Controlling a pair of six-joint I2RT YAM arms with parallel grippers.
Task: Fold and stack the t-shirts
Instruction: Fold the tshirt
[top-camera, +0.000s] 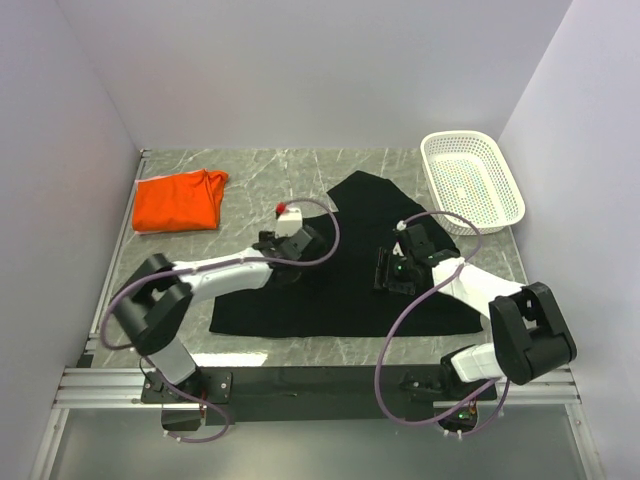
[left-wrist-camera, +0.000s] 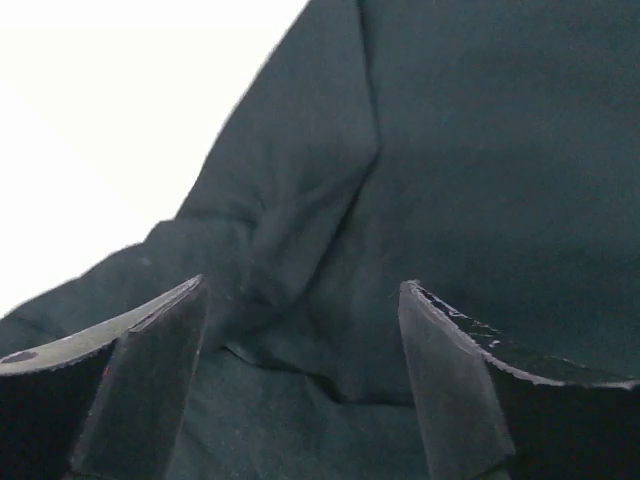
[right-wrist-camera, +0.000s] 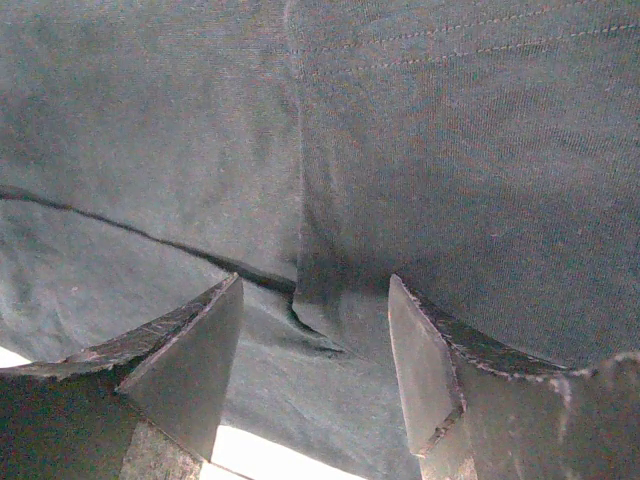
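The large black t-shirt (top-camera: 345, 270) lies spread on the table's middle, partly folded, with a point towards the back. The orange t-shirt (top-camera: 178, 201) lies folded at the back left. My left gripper (top-camera: 279, 262) is open and sits low over the black shirt's left part; black cloth folds (left-wrist-camera: 300, 300) lie between its fingers. My right gripper (top-camera: 385, 272) is open over the shirt's right part, with a folded cloth edge (right-wrist-camera: 310, 290) between its fingers. The shirt's chest mark is hidden.
A white mesh basket (top-camera: 472, 180) stands at the back right, just beyond the black shirt's corner. White walls close the table on three sides. Purple cables loop over both arms.
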